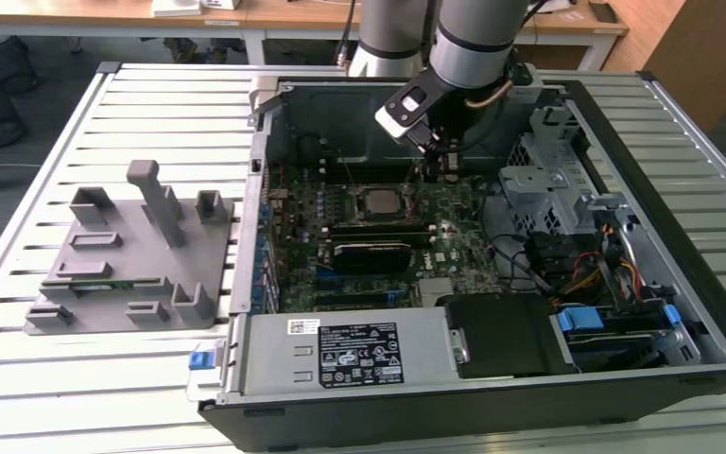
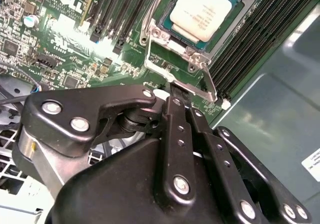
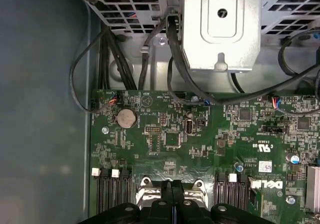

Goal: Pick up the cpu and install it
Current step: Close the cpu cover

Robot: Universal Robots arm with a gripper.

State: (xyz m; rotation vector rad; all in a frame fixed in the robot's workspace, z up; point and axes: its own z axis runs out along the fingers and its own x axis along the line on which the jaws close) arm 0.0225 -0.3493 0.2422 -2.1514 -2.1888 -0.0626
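The cpu (image 1: 380, 200) lies flat in its socket in the middle of the green motherboard (image 1: 337, 227), inside the open computer case. Its silvery top plate (image 2: 202, 9) sits within the metal socket bracket (image 2: 197, 59). My gripper (image 1: 439, 172) hangs just to the exterior view's right of the socket, close above the board. The two black fingers (image 2: 175, 114) are pressed together, and I see nothing between them. Their tips (image 2: 172, 90) end at the corner of the bracket, apart from the chip. In the first wrist view the shut gripper (image 3: 172, 185) points down at the bracket's edge.
A grey plastic fixture (image 1: 136, 255) stands on the slatted table at the exterior view's left. Inside the case are a labelled block (image 1: 351, 355), a metal drive cage (image 1: 552, 180), cables (image 3: 125, 64) and memory slots (image 2: 125, 14) beside the socket.
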